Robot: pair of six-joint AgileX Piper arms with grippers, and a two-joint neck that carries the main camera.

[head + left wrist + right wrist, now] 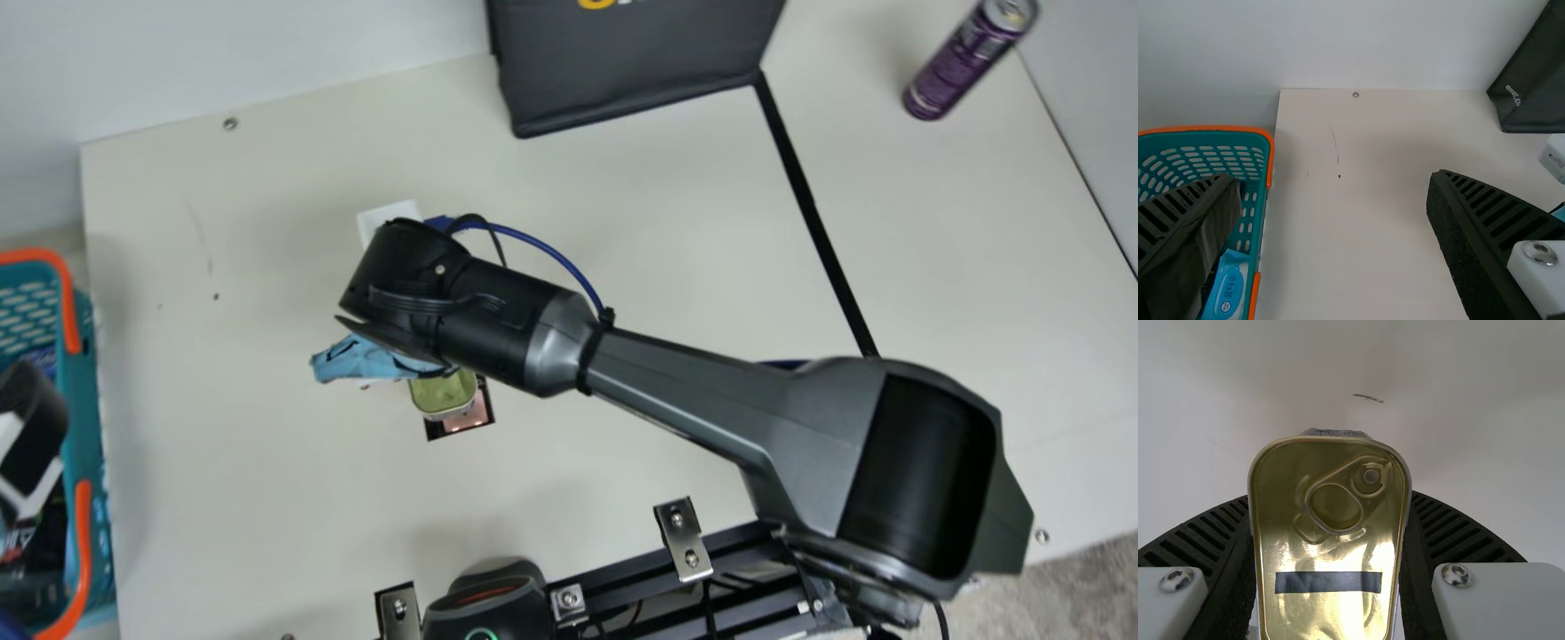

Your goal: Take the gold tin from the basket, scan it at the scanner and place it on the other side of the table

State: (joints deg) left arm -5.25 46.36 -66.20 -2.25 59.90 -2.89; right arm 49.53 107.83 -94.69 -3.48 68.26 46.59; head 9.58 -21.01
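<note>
Main view: right hand (384, 331) (downturned) around tin (1281, 533)

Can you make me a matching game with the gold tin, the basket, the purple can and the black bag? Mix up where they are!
Things:
1. Gold tin
2. Basket
3. Purple can
4. Black bag

Places:
A. At the main view's top right, past the black line
B. Between the fingers of the right gripper
C. At the main view's top middle
D. At the main view's left edge

Right pairs: 1-B, 2-D, 3-A, 4-C
</note>
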